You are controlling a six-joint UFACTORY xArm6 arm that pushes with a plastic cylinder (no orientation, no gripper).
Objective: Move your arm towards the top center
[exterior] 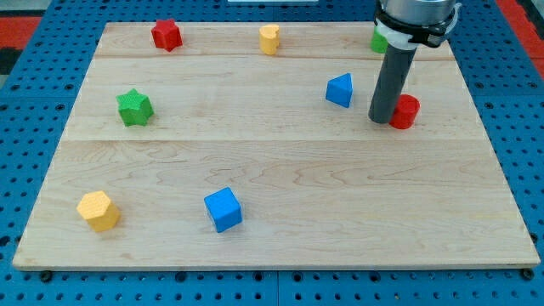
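Observation:
My tip (380, 120) is the lower end of a dark rod standing on the wooden board (272, 170) at the view's right. It touches or nearly touches the left side of a red cylinder block (405, 111). A blue triangular block (340, 90) lies just left of the tip. A green block (377, 40) is partly hidden behind the rod near the top right. A yellow block (269, 39) sits at the top centre, far up and left of the tip.
A red star block (167, 35) lies at the top left. A green star block (134, 107) is at the left. A yellow hexagonal block (98, 210) and a blue cube (223, 209) lie near the bottom left. Blue pegboard surrounds the board.

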